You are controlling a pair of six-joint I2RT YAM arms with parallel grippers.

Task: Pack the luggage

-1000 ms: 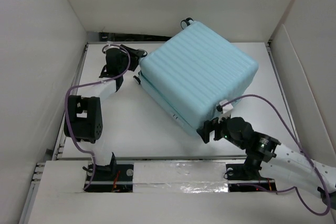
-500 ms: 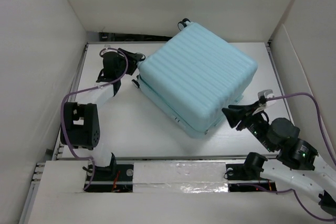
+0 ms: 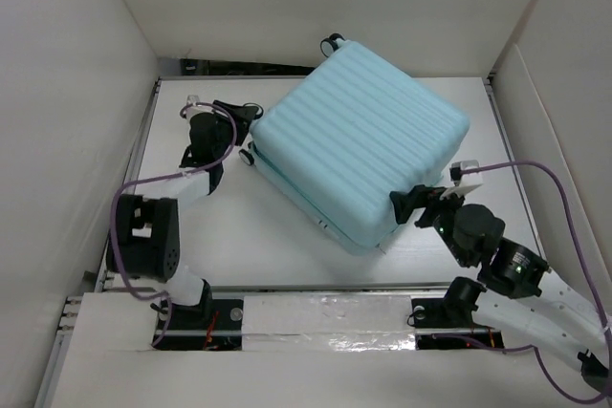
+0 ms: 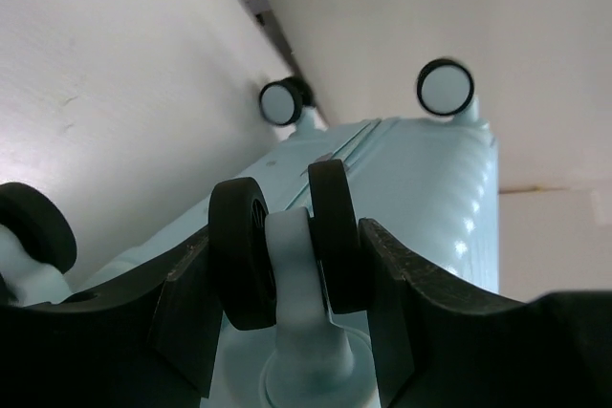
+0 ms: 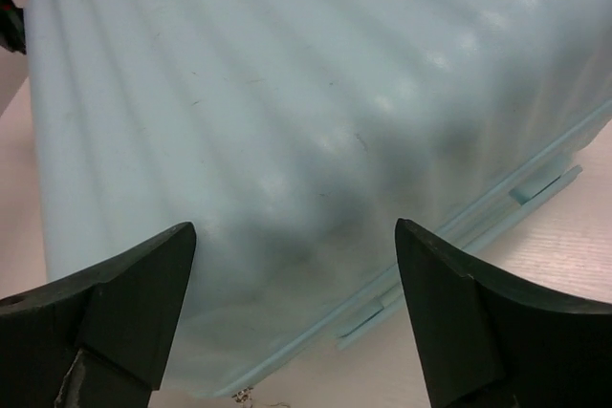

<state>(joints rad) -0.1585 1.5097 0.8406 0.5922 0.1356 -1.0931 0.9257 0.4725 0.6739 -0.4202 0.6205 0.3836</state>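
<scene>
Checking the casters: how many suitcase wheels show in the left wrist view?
4: nearest wheel between the left end effector fingers, left-edge wheel partly cropped, far-left wheel, far-right wheel.

The white counter (image 3: 249, 226) has one big blue luggage (image 3: 359, 155) lying on it, between the left fingers (image 3: 244, 110) and the right fingers (image 3: 402, 205).

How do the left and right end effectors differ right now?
The left end effector is closed on a wheel of the suitcase; the right end effector is open wide, holding nothing. The left sits at the suitcase's left corner; the right faces its near-right side. Both are at the closed suitcase.
</scene>
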